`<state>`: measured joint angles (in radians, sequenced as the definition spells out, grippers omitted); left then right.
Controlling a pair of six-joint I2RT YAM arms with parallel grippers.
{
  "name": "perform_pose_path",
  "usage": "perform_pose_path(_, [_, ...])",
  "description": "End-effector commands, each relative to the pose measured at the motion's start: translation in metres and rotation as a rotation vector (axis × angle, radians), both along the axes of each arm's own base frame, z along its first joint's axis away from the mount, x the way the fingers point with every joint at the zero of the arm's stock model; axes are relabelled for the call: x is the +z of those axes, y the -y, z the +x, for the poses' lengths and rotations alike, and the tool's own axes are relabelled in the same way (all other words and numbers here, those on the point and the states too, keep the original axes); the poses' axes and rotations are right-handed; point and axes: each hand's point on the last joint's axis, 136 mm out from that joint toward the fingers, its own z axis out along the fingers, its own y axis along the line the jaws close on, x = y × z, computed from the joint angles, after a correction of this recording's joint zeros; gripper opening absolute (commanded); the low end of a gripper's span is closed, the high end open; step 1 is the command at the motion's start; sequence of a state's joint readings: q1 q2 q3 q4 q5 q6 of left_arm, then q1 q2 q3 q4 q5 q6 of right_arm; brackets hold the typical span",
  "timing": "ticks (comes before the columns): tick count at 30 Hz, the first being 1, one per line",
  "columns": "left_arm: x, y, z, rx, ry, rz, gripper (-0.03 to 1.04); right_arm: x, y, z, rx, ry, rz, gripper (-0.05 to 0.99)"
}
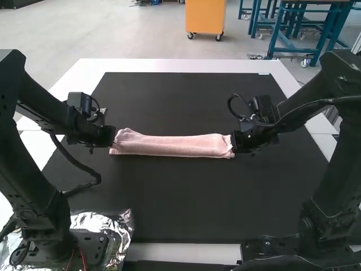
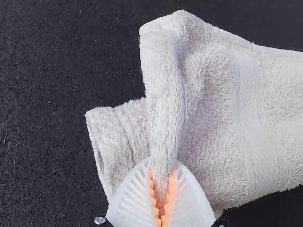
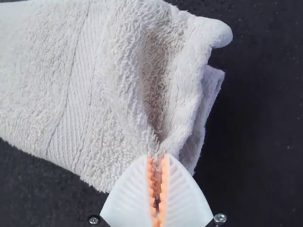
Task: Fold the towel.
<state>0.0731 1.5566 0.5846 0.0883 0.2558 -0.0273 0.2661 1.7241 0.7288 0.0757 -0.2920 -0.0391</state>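
The pink towel [image 1: 175,145] lies as a narrow folded strip across the middle of the dark mat, running from side to side. My left gripper [image 1: 111,141] is at its left end and my right gripper [image 1: 237,145] at its right end. In the left wrist view, the left gripper [image 2: 161,194] is shut on a raised ridge of the towel [image 2: 218,118] near its end, with a layered corner beside the fingers. The right wrist view has the right gripper [image 3: 157,184] pinching the towel [image 3: 99,90] by its end, where the cloth puckers into a hollow fold.
The dark mat [image 1: 180,197] covers most of the white table [image 1: 175,66]. Crumpled foil [image 1: 115,228] lies around the left arm's base at the near edge. A cable loops beside the left arm.
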Motion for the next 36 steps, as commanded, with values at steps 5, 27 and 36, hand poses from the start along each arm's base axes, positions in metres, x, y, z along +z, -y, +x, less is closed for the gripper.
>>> perform_pose_path(5, [0.014, -0.01, 0.006, 0.073, 0.042, -0.019, 0.94, 0.025, 0.006, 0.015, -0.031, 0.054, -0.013, 0.9])
perform_pose_path(27, [0.069, -0.021, 0.018, 0.128, 0.201, -0.058, 0.97, 0.016, -0.014, 0.023, 0.0, 0.076, -0.048, 0.91])
perform_pose_path(36, [0.079, -0.022, 0.017, 0.135, 0.216, -0.062, 0.97, -0.004, -0.016, 0.026, 0.003, 0.059, -0.056, 0.9])
